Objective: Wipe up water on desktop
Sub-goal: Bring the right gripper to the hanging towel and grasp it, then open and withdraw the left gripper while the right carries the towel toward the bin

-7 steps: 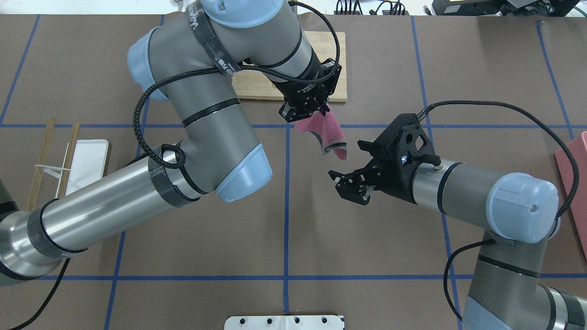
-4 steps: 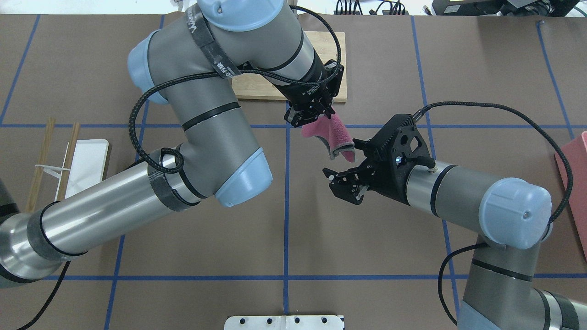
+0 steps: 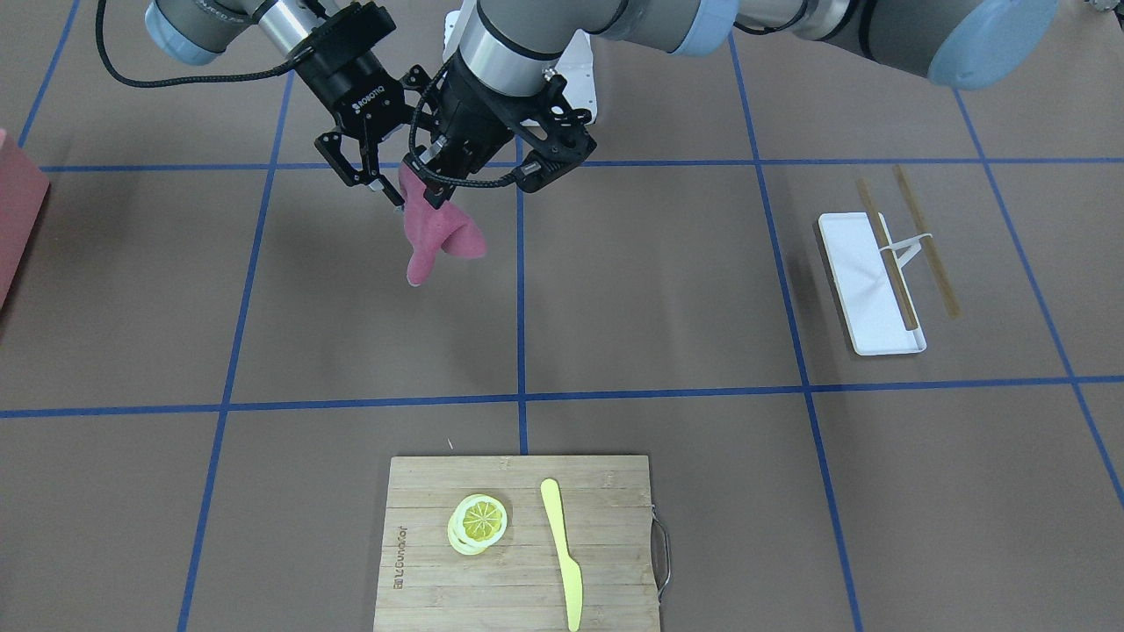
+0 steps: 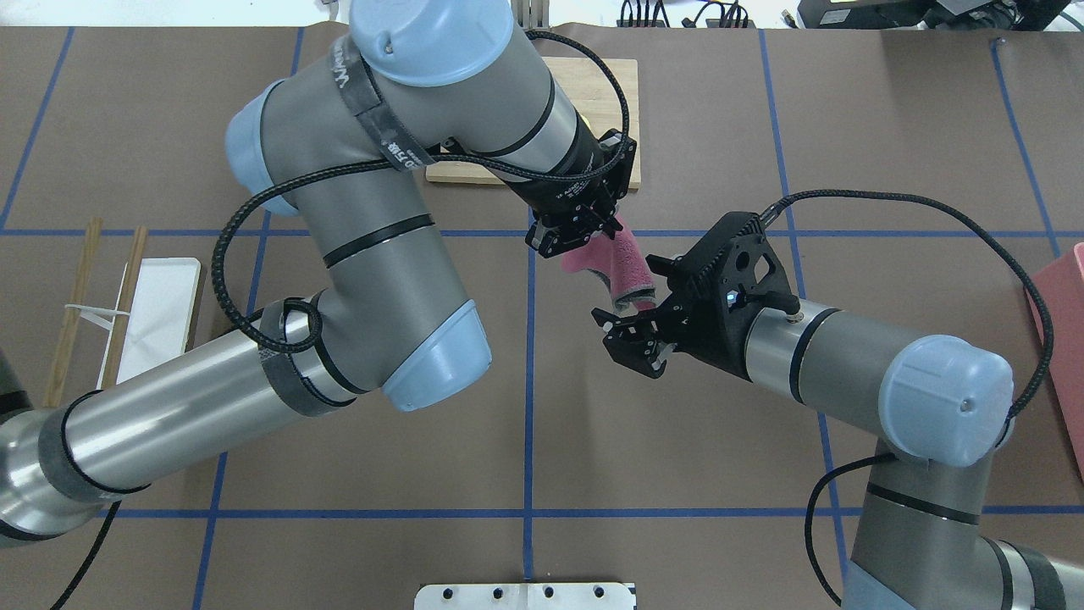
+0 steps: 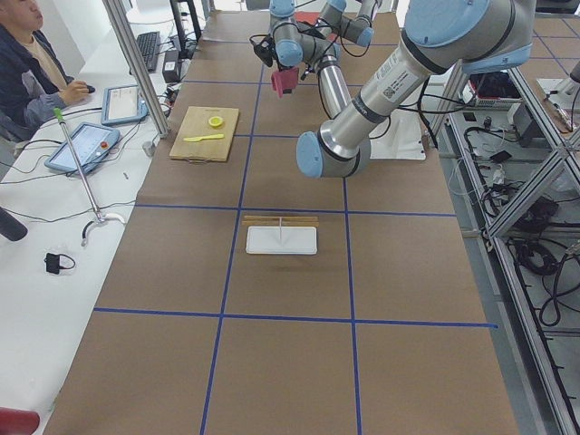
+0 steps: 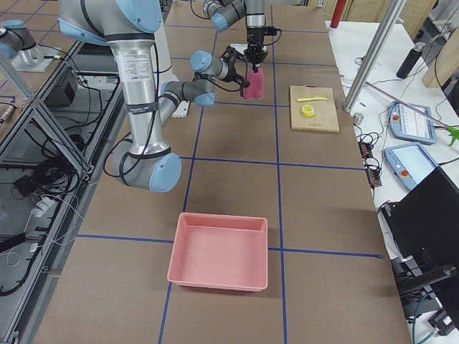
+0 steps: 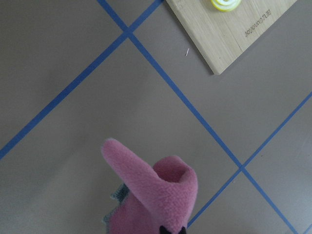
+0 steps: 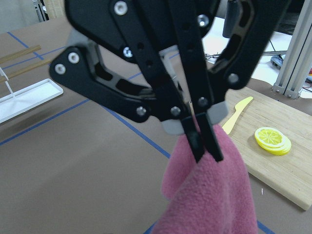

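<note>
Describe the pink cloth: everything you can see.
Pink fleece-like cloth with greyish trim at one edge, crumpled. It hangs limp from the left gripper, whose jaws are shut on its top edge. Its lower end appears clear of the desktop. The open right gripper sits beside it, not gripping.

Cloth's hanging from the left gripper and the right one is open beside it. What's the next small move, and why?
Probably ease the left gripper over to bring the cloth's hanging end between the right jaws. The left gripper pinches only its top, above the desktop, and the right jaws stand open beside it.
</note>
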Action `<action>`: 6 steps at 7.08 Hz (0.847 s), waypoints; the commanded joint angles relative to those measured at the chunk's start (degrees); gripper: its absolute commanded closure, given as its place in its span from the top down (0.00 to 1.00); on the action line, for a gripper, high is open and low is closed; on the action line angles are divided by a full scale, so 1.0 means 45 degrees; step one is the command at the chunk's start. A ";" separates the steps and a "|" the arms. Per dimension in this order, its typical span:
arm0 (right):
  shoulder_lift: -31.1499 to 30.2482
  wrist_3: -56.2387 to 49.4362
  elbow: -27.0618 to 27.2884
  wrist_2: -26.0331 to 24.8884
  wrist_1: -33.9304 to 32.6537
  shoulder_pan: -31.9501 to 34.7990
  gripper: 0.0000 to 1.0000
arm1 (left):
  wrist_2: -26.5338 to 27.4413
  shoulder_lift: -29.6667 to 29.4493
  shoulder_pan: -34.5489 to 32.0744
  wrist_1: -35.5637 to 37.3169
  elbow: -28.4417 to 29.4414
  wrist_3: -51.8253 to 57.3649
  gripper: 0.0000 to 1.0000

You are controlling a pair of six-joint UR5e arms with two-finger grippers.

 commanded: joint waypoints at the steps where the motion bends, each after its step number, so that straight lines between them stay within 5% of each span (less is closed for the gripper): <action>1: 0.0006 0.0000 -0.0005 -0.0255 -0.0004 0.0001 0.89 | -0.0015 0.0382 0.0025 0.0004 -0.0459 -0.0012 0.00; 4: 0.0006 0.0000 -0.0004 -0.0609 -0.0005 -0.0115 0.86 | -0.0015 0.0362 0.0025 0.0024 -0.0614 -0.0031 0.00; 6: 0.0006 0.0020 0.0034 -0.0667 -0.0005 -0.0213 0.66 | -0.0015 0.0362 0.0083 0.0024 -0.0635 -0.0070 0.00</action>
